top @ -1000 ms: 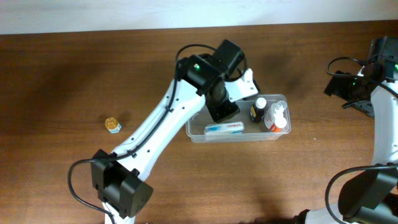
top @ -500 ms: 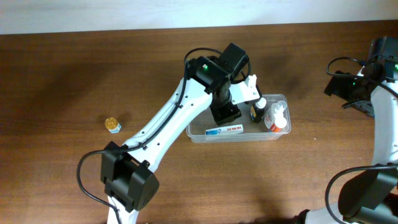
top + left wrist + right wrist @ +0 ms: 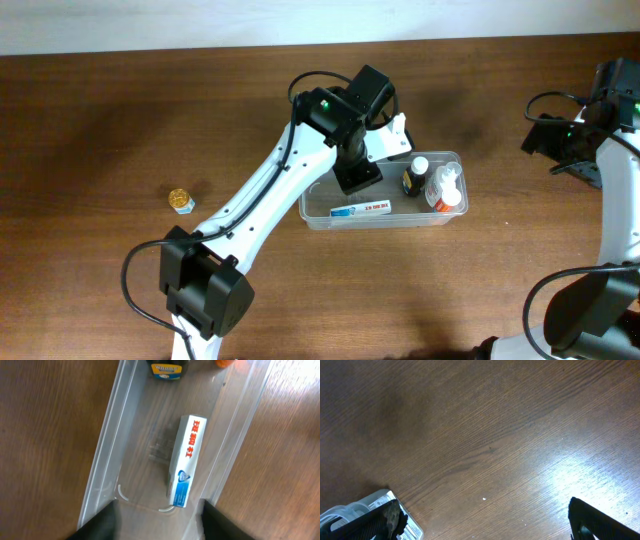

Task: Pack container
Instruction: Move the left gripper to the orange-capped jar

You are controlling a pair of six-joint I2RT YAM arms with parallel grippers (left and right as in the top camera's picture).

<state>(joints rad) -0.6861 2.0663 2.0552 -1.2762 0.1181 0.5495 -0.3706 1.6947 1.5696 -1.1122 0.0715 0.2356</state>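
The clear plastic container (image 3: 380,224) stands right of the table's middle. In it lie a white-and-blue box with red letters (image 3: 360,208), a dark bottle with a white cap (image 3: 415,175) and a white-and-orange bottle (image 3: 445,188). My left gripper (image 3: 357,175) hangs over the container's left half, open and empty. In the left wrist view its fingers (image 3: 160,527) straddle the container's end wall (image 3: 107,435), with the box (image 3: 187,460) lying flat beyond them. My right gripper (image 3: 548,138) is far right, open and empty over bare wood (image 3: 485,525).
A small gold-coloured object (image 3: 180,201) sits on the table at the left. A pale, ribbed thing (image 3: 367,505) shows partly behind the right gripper's left finger; I cannot tell what it is. Cables run over the right arm (image 3: 600,150).
My left arm shifted slightly right over the container and came back. The box lies in the container throughout. The right arm has not moved.
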